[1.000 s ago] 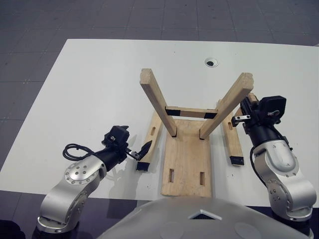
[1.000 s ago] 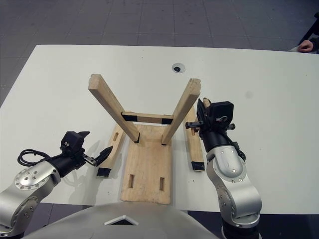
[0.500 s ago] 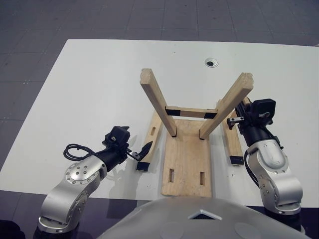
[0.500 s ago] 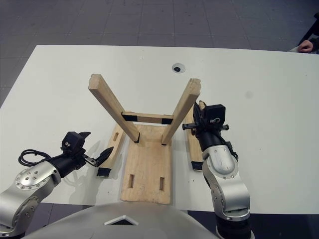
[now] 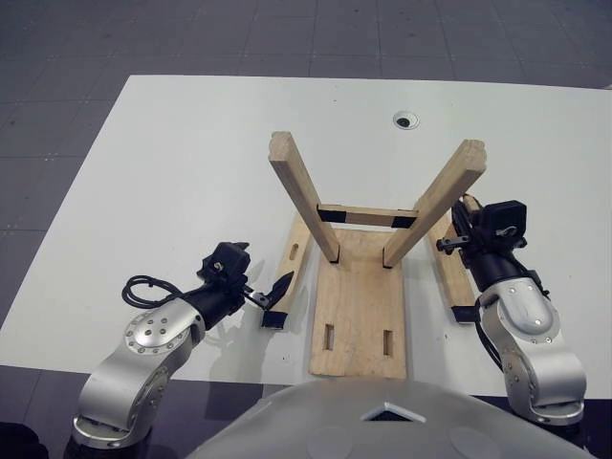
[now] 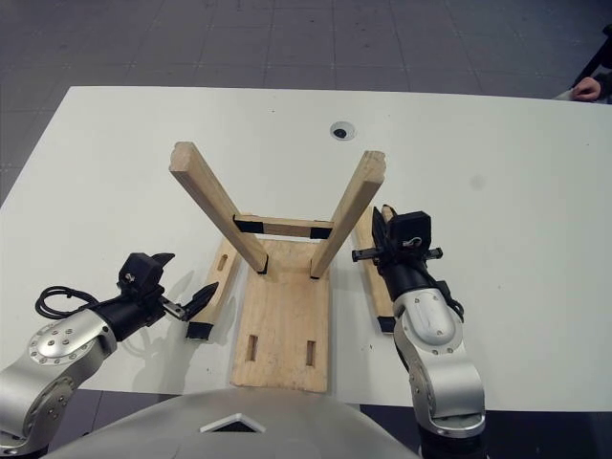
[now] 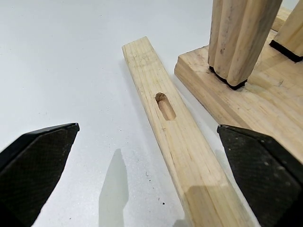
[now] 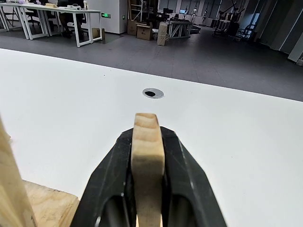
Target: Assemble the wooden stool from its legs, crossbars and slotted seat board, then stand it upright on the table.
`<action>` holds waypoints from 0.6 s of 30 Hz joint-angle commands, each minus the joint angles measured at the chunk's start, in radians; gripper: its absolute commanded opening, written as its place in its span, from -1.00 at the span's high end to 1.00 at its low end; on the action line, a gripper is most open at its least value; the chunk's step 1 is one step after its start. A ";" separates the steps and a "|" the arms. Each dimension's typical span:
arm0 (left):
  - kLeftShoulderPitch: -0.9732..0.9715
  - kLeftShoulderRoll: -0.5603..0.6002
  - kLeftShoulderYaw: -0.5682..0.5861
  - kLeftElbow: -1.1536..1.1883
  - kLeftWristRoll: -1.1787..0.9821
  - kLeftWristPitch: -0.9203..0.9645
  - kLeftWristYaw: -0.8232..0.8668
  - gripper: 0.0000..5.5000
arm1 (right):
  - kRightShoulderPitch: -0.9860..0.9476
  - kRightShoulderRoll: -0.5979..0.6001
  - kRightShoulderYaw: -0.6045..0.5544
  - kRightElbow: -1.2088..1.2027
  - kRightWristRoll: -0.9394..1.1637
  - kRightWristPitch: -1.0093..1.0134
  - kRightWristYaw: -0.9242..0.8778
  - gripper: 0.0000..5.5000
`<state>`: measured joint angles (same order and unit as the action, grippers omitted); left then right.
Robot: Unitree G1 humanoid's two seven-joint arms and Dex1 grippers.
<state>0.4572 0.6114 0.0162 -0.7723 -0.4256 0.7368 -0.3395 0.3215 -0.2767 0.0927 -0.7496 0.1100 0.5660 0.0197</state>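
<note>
The slotted seat board (image 5: 359,301) lies flat on the white table. Two legs (image 5: 304,196) stand tilted in its far slots, joined by a black-tipped crossbar (image 5: 368,216). A loose leg (image 5: 292,263) with an oval hole lies left of the board. My left gripper (image 5: 275,289) is open, its fingertips (image 7: 42,156) wide apart on either side of that leg (image 7: 165,123). Right of the board lies a second loose leg (image 5: 453,277). My right gripper (image 5: 467,228) is shut on a short crossbar held upright over it, near the right standing leg.
A round cable hole (image 5: 405,120) sits in the table (image 5: 172,163) beyond the stool parts. A black cable loop (image 5: 143,287) lies by my left arm. The table's near edge runs just behind the board's near end.
My right arm has come down a little with the short crossbar; the right loose leg's near end has slid right and closer. The left arm has kept still.
</note>
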 commanded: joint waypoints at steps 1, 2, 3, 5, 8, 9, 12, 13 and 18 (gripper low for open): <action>-0.009 -0.003 0.012 -0.012 0.006 0.011 -0.005 -1.00 | 0.049 -0.022 0.037 0.046 -0.050 0.065 0.010 0.86; -0.010 -0.004 0.011 -0.012 0.006 0.012 -0.004 -1.00 | 0.052 -0.020 0.038 0.055 -0.058 0.063 0.011 0.86; -0.009 -0.005 0.009 -0.013 0.006 0.012 -0.004 -1.00 | 0.054 -0.018 0.039 0.063 -0.064 0.060 0.013 0.86; -0.006 -0.005 0.006 -0.012 0.008 0.009 -0.006 -1.00 | 0.062 -0.017 0.042 0.087 -0.078 0.048 0.017 0.86; -0.001 -0.009 -0.001 -0.013 0.010 0.008 -0.007 -1.00 | 0.045 -0.010 0.026 0.156 -0.087 0.019 0.023 0.86; 0.000 -0.011 -0.004 -0.011 0.011 0.007 -0.007 -1.00 | 0.025 -0.004 0.013 0.185 -0.085 0.009 0.021 0.86; -0.002 -0.010 -0.008 -0.003 0.014 0.004 -0.014 -1.00 | -0.064 0.011 -0.045 0.295 -0.073 -0.037 0.014 0.86; -0.002 -0.010 -0.008 -0.001 0.015 0.003 -0.016 -1.00 | -0.090 0.013 -0.062 0.327 -0.072 -0.052 0.011 0.86; -0.002 -0.006 -0.002 0.000 0.018 0.004 -0.026 -1.00 | -0.179 0.019 -0.146 0.450 -0.064 -0.124 0.009 0.86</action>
<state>0.4597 0.5999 0.0115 -0.7722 -0.4168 0.7374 -0.3595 0.1079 -0.2667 -0.0310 -0.3955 0.0437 0.3987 0.0297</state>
